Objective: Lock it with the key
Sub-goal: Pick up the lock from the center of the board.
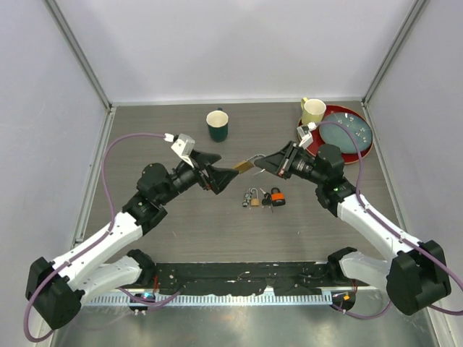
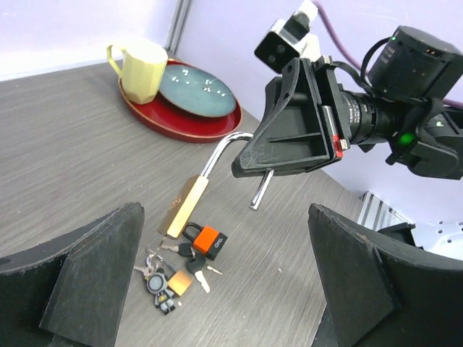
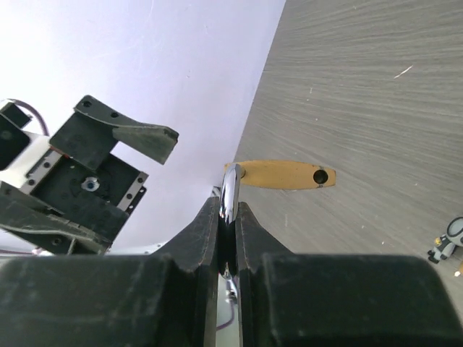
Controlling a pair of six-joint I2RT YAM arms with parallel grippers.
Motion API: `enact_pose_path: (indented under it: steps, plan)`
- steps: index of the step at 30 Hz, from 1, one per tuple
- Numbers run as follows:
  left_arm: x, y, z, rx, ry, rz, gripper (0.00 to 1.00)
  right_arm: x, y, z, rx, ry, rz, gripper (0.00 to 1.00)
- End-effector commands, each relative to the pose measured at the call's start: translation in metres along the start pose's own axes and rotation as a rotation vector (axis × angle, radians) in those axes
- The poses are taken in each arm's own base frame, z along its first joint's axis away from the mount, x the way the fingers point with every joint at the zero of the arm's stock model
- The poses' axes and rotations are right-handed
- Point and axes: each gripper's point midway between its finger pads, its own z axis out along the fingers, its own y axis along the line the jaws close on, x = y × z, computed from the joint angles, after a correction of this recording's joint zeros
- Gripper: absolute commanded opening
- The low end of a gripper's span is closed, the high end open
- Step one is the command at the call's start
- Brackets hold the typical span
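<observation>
A brass padlock [image 1: 243, 166] hangs above the table with its silver shackle [image 2: 224, 148] swung open. My right gripper [image 3: 229, 217] is shut on that shackle, and the brass body [image 3: 286, 175] sticks out beyond the fingertips. My left gripper [image 2: 224, 213] stands wide open just left of the padlock body, with nothing between its fingers. On the table below lie an orange padlock [image 2: 210, 241], a small brass padlock [image 2: 181, 280] and loose keys [image 2: 181, 253] on a ring with a small figure. No key is in either gripper.
A dark green mug [image 1: 217, 124] stands at the back centre. A red tray [image 1: 365, 148] at the back right carries a blue-green plate [image 1: 347, 130] and a yellow mug [image 1: 313, 110]. Walls close in the table on three sides.
</observation>
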Motion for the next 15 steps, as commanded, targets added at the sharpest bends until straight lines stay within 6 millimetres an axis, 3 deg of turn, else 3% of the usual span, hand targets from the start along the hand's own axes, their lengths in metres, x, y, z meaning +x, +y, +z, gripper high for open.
enact_pose_path:
  steps: [1,9,15]
  plan:
    - [-0.027,-0.021,0.001,0.183,-0.113,0.047,1.0,-0.019,0.06,-0.018,-0.221,-0.049,0.041,0.01]
    - [-0.009,-0.015,0.018,0.28,-0.118,0.08,0.99,-0.024,0.085,-0.029,-0.337,-0.048,0.103,0.01]
    - [0.003,-0.022,0.033,0.371,-0.061,0.048,0.89,-0.025,0.092,-0.033,-0.355,-0.055,0.113,0.01]
